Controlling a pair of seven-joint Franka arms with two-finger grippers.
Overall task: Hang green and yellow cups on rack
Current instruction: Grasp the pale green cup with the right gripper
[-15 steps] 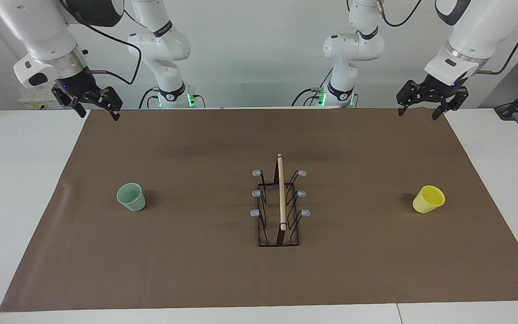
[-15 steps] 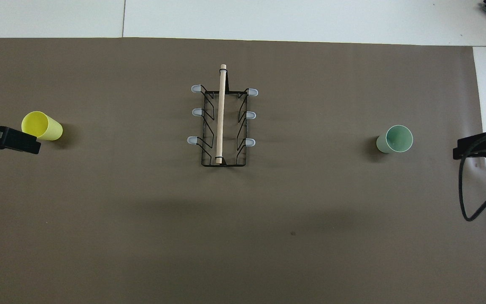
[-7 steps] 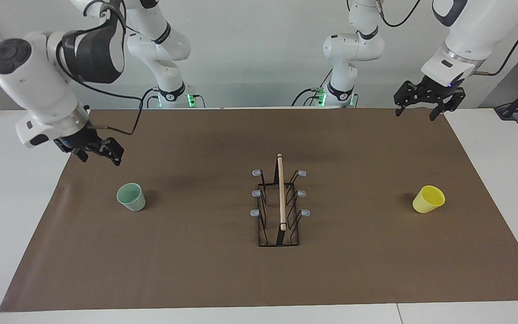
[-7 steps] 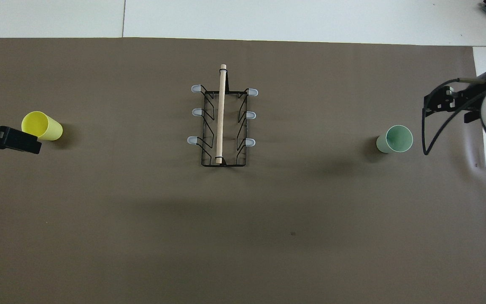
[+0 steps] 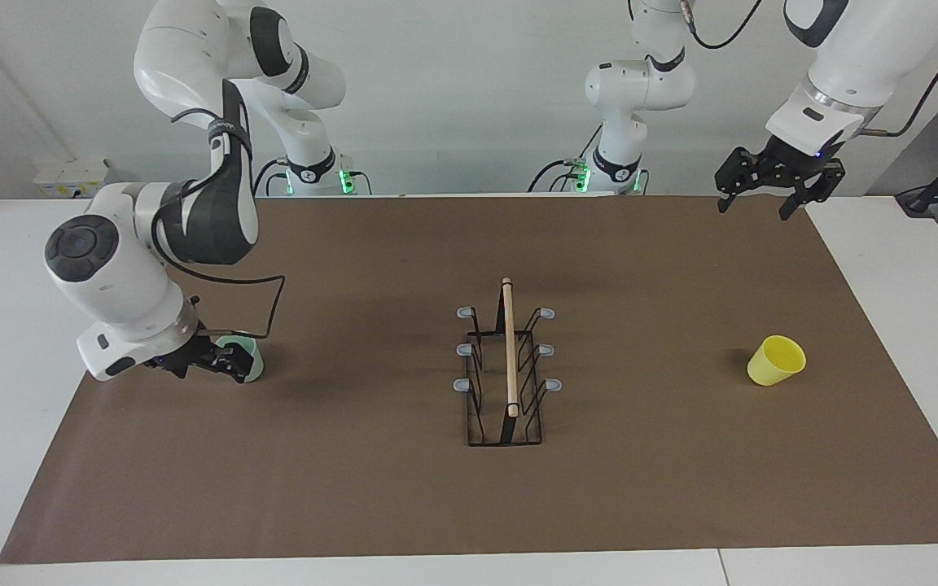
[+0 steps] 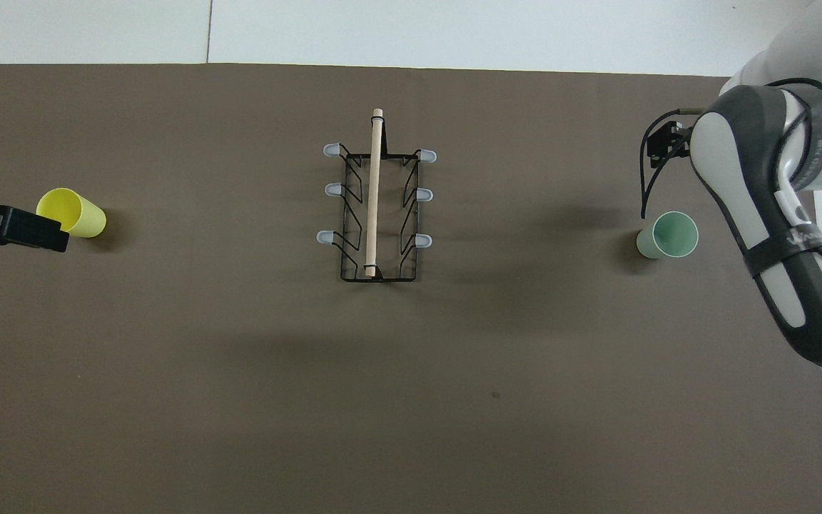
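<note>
The pale mint green cup (image 5: 253, 368) stands mouth up on the brown mat toward the right arm's end; it shows whole in the overhead view (image 6: 668, 235). My right gripper (image 5: 221, 362) is about halfway down near this cup and covers part of it; in the overhead view the arm hides only part of the gripper. The yellow cup (image 5: 777, 360) stands mouth up toward the left arm's end and also shows in the overhead view (image 6: 72, 213). My left gripper (image 5: 754, 203) is open and empty, raised over the mat's side edge near the yellow cup; it also shows in the overhead view (image 6: 26, 230). The black wire rack (image 5: 510, 350) with its wooden rod stands mid-mat (image 6: 374, 200), with nothing on its prongs.
The brown mat (image 5: 355, 488) covers most of the white table (image 5: 13, 325). The right arm's bulky links (image 6: 775, 235) hang over the mat beside the green cup. A cable (image 5: 269, 309) loops from the right wrist.
My right arm has swung down and away from the robots, from high at the mat's side edge to about halfway down near the green cup. My left gripper has barely moved. Cups and rack have not moved.
</note>
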